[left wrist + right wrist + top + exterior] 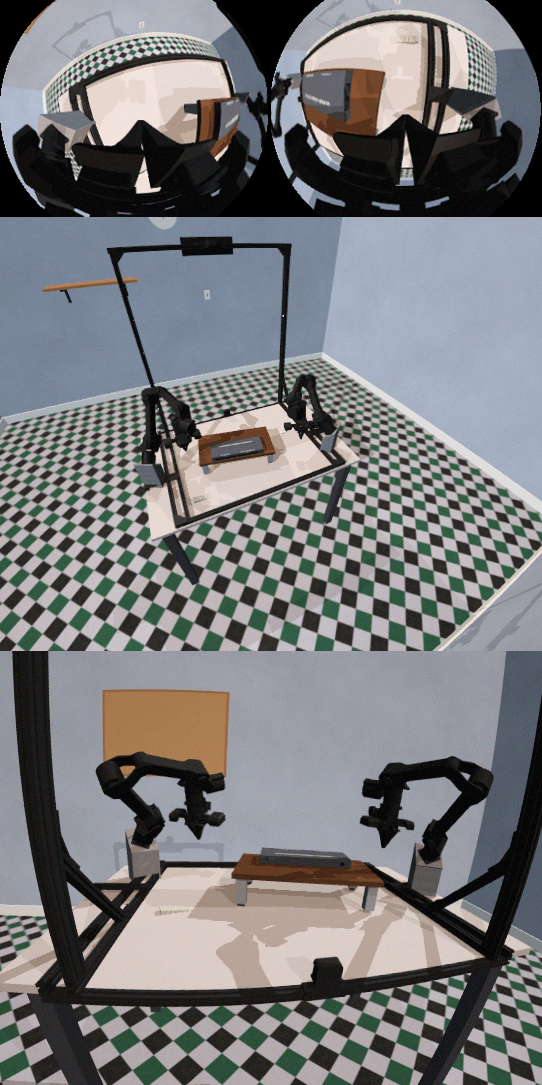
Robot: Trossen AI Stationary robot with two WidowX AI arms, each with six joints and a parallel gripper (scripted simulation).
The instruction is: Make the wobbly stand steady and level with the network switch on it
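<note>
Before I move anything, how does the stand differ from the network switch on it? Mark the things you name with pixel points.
The stand (270, 442) (240, 866) (205, 121) (368, 97) has a brown top; the switch (237, 449) (305, 858) (229, 118) (324, 94) is dark gray. The stand's top is longer and wider than the switch. The stand is raised on light gray legs, while the switch lies directly on the brown top. Both look rectangular from above.
</note>
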